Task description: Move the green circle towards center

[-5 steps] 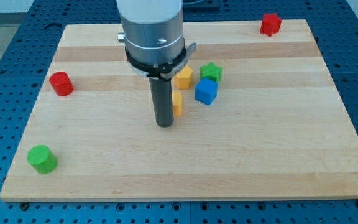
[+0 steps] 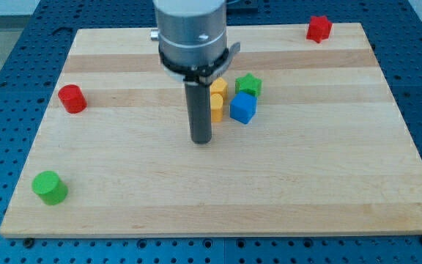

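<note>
The green circle (image 2: 50, 187) is a short green cylinder near the board's bottom left corner. My tip (image 2: 201, 140) rests on the board near its middle, far to the right of and above the green circle. The rod hides the left part of two yellow blocks just behind it.
Two yellow blocks (image 2: 217, 89) (image 2: 217, 107), a blue cube (image 2: 243, 108) and a green star (image 2: 248, 84) cluster right of the rod. A red cylinder (image 2: 72, 98) stands at the left. A red block (image 2: 319, 28) sits at the top right edge. The wooden board (image 2: 306, 183) lies on a blue perforated table.
My tip has moved a little to the right and slightly up the view. The lower yellow block now sits higher and further right, closer to the blue cube. The green circle has not moved.
</note>
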Robot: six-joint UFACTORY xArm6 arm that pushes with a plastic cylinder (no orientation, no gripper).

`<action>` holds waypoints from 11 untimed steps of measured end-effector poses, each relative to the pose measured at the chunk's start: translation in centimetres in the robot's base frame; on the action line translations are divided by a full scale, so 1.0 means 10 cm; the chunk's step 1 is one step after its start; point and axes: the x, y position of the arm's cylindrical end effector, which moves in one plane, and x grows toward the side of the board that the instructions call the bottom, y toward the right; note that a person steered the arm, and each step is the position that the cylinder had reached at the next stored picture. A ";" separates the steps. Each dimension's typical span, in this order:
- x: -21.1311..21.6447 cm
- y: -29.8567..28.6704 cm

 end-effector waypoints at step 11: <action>0.04 -1.61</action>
